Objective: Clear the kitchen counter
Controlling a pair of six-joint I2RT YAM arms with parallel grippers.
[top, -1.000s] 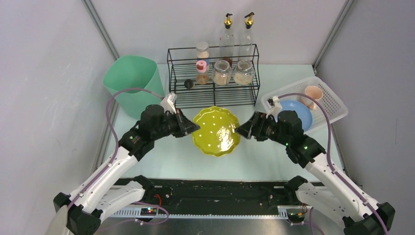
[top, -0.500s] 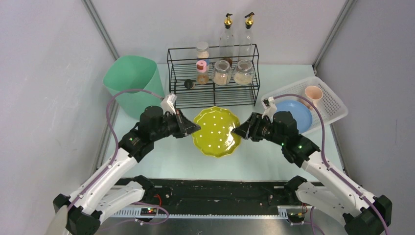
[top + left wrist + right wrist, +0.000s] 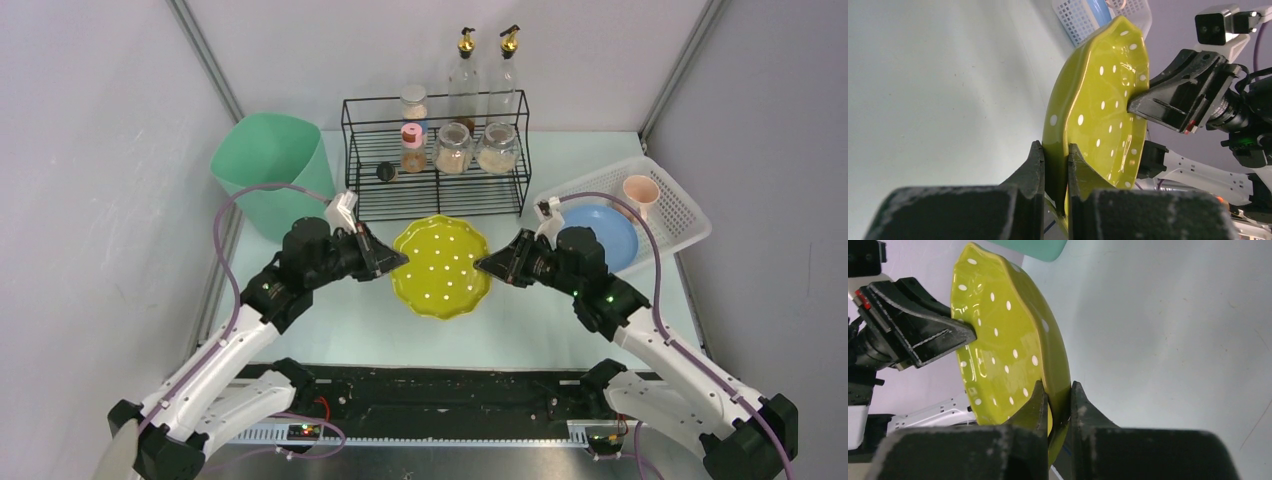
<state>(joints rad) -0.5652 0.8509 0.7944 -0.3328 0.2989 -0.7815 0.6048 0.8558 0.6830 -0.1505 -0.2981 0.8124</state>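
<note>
A yellow-green plate with white dots (image 3: 441, 266) hangs above the kitchen counter (image 3: 560, 325), held at both sides. My left gripper (image 3: 397, 263) is shut on its left rim, which sits between the two fingers in the left wrist view (image 3: 1054, 165). At the opposite side my right gripper (image 3: 484, 265) is shut on the right rim, the edge pinched between its fingers in the right wrist view (image 3: 1058, 401). Each wrist view shows the other gripper clamped on the far edge of the plate (image 3: 1103, 100) (image 3: 1008, 340).
A black wire rack (image 3: 436, 165) with spice jars and two oil bottles stands behind the plate. A green bin (image 3: 272, 170) stands at the back left. At the right, a white slatted basket (image 3: 680, 215) holds a blue plate (image 3: 612, 232) and a pink cup (image 3: 640, 195).
My right gripper has moved in to the left and shut on the plate's right rim; a second ago it stood open beside it. The left gripper kept its hold.
</note>
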